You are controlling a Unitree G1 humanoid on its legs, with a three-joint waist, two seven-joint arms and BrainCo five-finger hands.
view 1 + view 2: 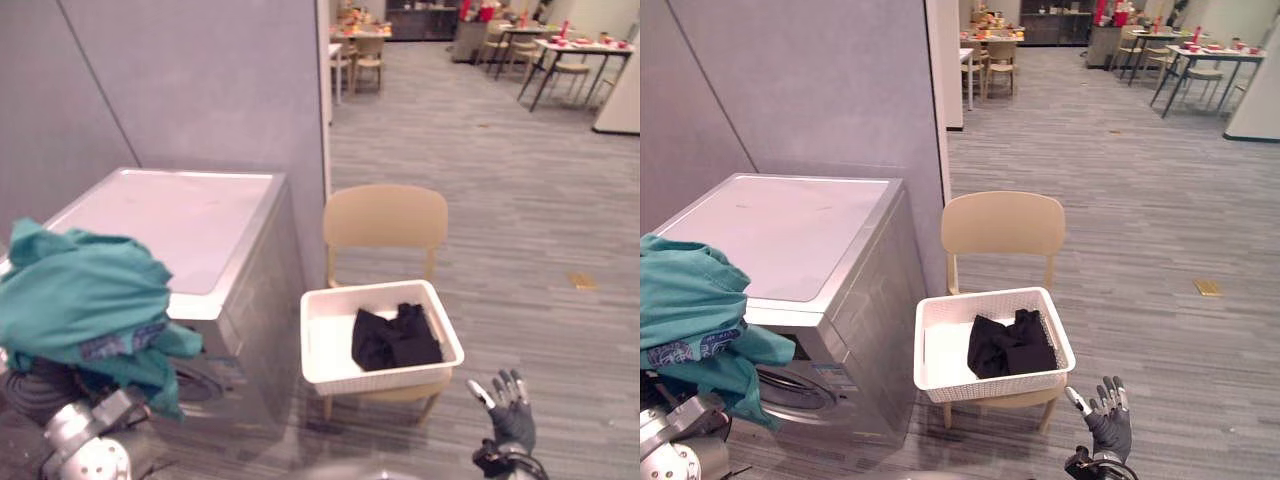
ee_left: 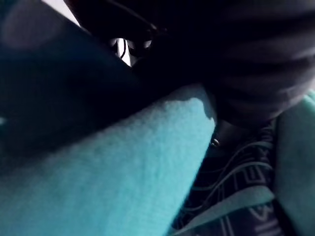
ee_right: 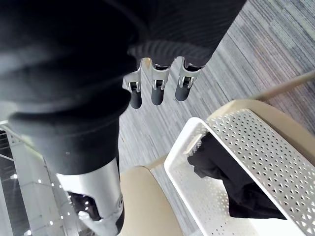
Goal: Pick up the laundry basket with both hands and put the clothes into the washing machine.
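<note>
A white laundry basket [image 1: 322,345] sits on a tan chair [image 1: 385,215] right of the washing machine [image 1: 190,225]. A black garment [image 1: 395,338] lies inside the basket. A teal garment [image 1: 85,295] is bunched over my left hand [image 1: 38,388] and held up in front of the machine's left front corner; the cloth hides the hand's front part. My right hand [image 1: 510,415] hovers low, right of the basket and apart from it, with its fingers [image 3: 157,91] straight and nothing in them. The right wrist view looks down on the basket [image 3: 256,152] and black garment [image 3: 231,182].
A grey wall panel [image 1: 200,80] stands behind the machine. The machine's round door [image 1: 790,385] shows below the teal cloth. Grey plank floor [image 1: 520,200] stretches to the right. Dining tables and chairs [image 1: 570,55] stand far at the back.
</note>
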